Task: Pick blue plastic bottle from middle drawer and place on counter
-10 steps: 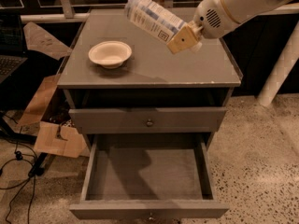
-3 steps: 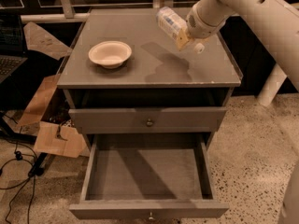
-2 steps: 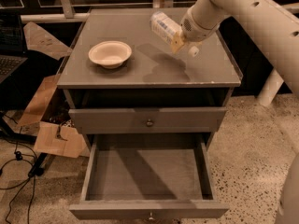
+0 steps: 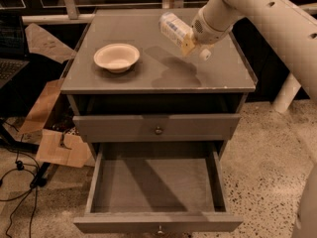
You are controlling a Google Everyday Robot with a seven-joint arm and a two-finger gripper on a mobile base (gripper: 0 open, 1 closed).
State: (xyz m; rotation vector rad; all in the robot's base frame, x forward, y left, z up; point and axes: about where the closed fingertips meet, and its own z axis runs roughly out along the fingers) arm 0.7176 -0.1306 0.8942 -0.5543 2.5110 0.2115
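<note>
Plainly the blue plastic bottle [image 4: 174,29] is out of the middle drawer [image 4: 153,185]. It hangs in the air over the right rear part of the counter [image 4: 148,76], tilted, and its shadow falls on the grey top a little nearer the front edge. From that gap I judge it is not touching the surface. Its long axis runs from upper left down to lower right. The free end points up and away towards the back of the cabinet, and the lower end sits in the gripper [image 4: 194,47]. The gripper is opening at that lower end, with a tan pad [image 4: 187,45] against the label. The bottle therefore extends up and to the left of the gripper, and the one arm reaches in from the right.

The coming move turns on that tilt. To set the bottle down, the gripper has to go straight down onto the bare grey patch beneath it. With the axis slanted, the low end would meet the top first, and I expect the bottle to tip or roll unless it is levelled or stood up before release.

To the left, well apart from the bottle, a cream bowl [image 4: 117,57] sits on the counter, so it should not get in the way. Below the top, the upper drawer front [image 4: 119,128] is closed. Beneath that the middle drawer stands pulled out, with nothing on its plain grey floor.
</note>
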